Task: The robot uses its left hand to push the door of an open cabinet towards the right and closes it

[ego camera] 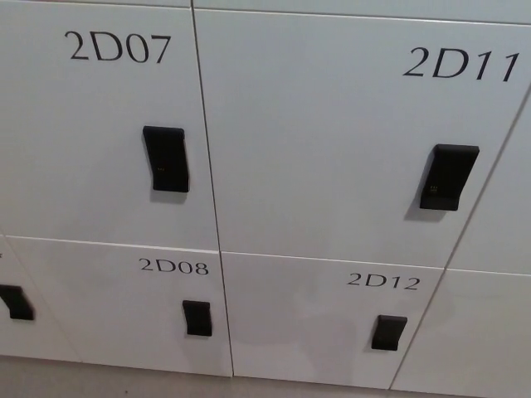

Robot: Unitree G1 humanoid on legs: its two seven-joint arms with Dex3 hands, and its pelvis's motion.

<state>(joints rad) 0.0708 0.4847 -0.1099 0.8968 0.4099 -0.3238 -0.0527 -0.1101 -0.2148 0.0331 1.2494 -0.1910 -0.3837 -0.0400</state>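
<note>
Door 2D11 sits flush with doors 2D07 and 2D12. Neither robot hand is in view, so finger state cannot be told.

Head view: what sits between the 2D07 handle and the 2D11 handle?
In the head view, between the 2D07 handle and the 2D11 handle lies only bare white door face, crossed by one vertical seam between the two doors. No hand shows.

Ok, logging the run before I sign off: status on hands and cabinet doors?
Both hands out of view. Doors 2D07, 2D11, 2D08, 2D12 all flush, shut. Nothing in the way.
</note>
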